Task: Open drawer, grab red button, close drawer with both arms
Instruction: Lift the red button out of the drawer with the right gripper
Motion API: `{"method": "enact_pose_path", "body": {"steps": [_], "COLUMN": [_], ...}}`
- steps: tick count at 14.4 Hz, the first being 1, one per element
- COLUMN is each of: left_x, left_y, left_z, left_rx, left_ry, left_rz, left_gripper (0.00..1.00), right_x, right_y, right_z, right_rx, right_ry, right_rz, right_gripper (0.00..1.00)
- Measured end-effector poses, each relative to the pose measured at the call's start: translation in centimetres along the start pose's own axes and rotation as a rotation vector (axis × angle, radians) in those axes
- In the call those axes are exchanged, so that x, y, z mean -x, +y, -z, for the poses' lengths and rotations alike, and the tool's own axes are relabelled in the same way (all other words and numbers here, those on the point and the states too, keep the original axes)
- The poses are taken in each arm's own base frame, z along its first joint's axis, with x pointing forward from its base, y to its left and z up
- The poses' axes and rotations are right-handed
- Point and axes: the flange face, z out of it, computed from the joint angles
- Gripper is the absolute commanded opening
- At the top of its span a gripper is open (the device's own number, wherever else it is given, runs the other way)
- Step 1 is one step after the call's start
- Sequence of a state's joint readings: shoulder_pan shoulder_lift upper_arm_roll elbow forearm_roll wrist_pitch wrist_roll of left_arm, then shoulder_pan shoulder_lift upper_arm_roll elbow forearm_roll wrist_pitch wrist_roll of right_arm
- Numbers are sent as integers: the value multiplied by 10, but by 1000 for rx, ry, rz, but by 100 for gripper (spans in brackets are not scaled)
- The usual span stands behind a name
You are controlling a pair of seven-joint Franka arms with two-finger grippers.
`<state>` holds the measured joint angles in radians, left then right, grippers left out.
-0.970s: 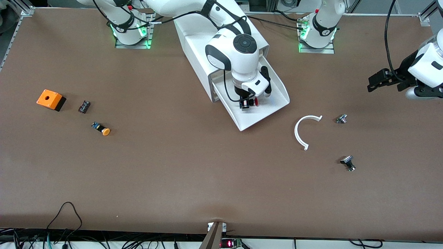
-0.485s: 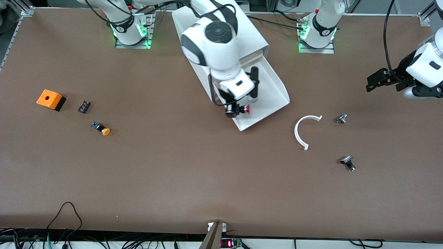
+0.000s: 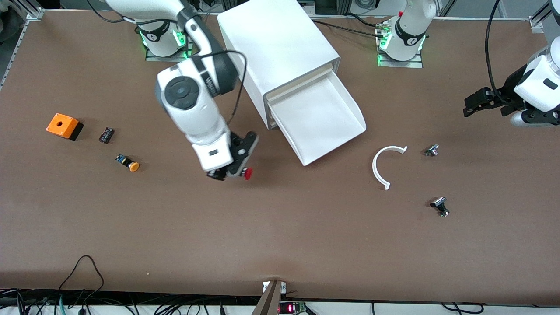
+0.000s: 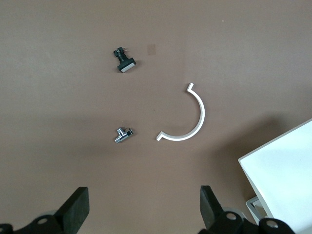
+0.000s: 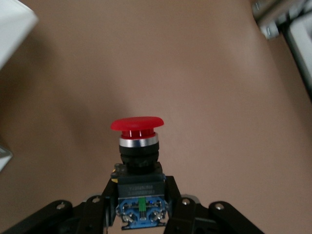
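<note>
My right hand (image 3: 229, 173) was clamped on the button (image 3: 246, 173), up over bare worktop (image 3: 280, 236) beside the open drawer (image 3: 321, 124) (grip low on its body). My left hand (image 4: 141, 209), spread apart, waited. I judged a level, slow set-down best before closing.

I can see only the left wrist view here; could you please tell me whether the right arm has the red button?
Observer: Yes, the right gripper is shut on the button, gripping its dark body with the red cap clear of the fingers.
Operator: Thank you. Where is it?
Observer: Over bare table, between the drawer and the orange-capped button.
Operator: Is the drawer closed?
Observer: No, it stands pulled out of the cabinet, nothing in it.
Operator: And my own arm?
Observer: The left gripper hangs open above the left arm's end of the table.
</note>
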<state>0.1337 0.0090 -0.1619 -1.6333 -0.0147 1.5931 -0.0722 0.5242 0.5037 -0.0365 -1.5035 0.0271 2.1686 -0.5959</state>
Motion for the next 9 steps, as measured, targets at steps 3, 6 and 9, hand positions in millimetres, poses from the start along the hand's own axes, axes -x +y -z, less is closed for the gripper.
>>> {"method": "enact_pose_path", "body": {"steps": [3,6,9], "left_x": [-3,-9,-14], "left_y": [-1,-1,3], "left_z": [-3,-5,-7], "left_rx": [1,4,6], "left_ry": [-4,-6,-8], "left_rz": [1,1,-7], "left_gripper": [100,100,100], "right_x": [67,147,218], "right_y": [36,69,92], "right_z": [-31,-79,-115], "right_rx": [-15,-20,-53], "right_ry": [-47,-83,-141], "right_rz": [-121,-250,-347], "right_gripper": [32,32,33]}}
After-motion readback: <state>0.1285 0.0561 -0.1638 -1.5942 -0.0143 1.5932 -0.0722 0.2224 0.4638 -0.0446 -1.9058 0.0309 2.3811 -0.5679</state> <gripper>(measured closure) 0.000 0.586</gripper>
